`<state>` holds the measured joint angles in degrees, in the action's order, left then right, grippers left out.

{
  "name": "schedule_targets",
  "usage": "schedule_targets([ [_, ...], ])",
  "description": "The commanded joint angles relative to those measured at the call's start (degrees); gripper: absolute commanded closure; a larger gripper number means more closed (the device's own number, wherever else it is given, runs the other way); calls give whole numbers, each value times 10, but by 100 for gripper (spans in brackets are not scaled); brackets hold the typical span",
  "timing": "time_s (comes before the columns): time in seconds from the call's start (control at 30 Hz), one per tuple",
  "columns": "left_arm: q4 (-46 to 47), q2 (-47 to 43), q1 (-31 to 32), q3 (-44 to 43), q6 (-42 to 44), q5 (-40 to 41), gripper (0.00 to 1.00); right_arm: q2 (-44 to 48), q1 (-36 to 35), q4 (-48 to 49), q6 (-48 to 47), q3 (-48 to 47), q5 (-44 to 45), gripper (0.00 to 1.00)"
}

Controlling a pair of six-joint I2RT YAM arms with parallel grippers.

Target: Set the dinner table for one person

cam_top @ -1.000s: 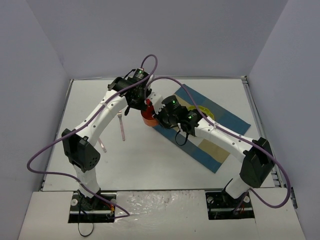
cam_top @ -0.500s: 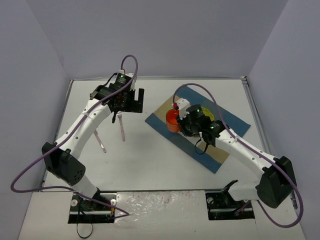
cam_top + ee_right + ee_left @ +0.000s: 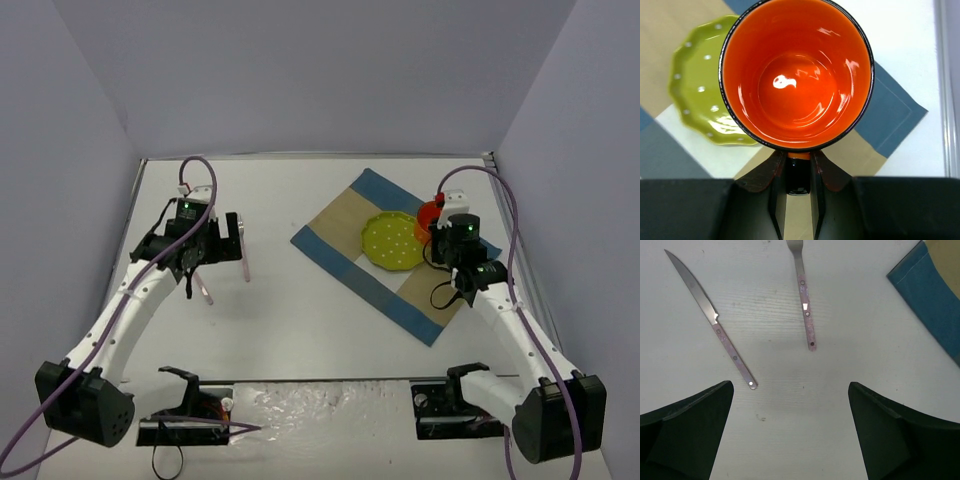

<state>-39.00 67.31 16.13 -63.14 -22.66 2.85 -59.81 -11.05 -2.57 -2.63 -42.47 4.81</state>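
On the white dinner table (image 3: 300, 320) lies a blue-and-tan placemat (image 3: 345, 262) with a green dotted plate (image 3: 391, 241) on it. My right gripper (image 3: 443, 228) is shut on the black handle (image 3: 798, 176) of an orange cup (image 3: 796, 75) and holds it upright over the mat's far right part, beside the plate (image 3: 697, 95). My left gripper (image 3: 790, 390) stands open and empty above bare table, its fingers (image 3: 685, 432) wide apart. Just beyond it lie a pink-handled knife (image 3: 715, 325) and fork (image 3: 805, 305).
Lavender walls close in the table on three sides. In the top view the fork (image 3: 244, 265) and knife (image 3: 204, 289) lie left of the placemat, by my left gripper (image 3: 224, 240). A corner of the mat (image 3: 935, 305) shows at the right of the left wrist view.
My left gripper let go of the cup, opened wide and drew back left over the cutlery. My right arm carried the cup from the mat's left end to its right side, uncovering the plate.
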Motion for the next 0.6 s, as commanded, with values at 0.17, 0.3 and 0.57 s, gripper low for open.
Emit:
schedule_targets([
  [0.17, 68, -85, -8, 83, 27, 4, 3, -5, 163, 162, -17, 34, -65, 100],
  [0.3, 79, -109, -8, 117, 14, 19, 3, -19, 213, 189, -13, 50, -98, 100],
  [0.57, 69, -108, -8, 116, 13, 38, 3, -74, 267, 219, -31, 48, -143, 100],
])
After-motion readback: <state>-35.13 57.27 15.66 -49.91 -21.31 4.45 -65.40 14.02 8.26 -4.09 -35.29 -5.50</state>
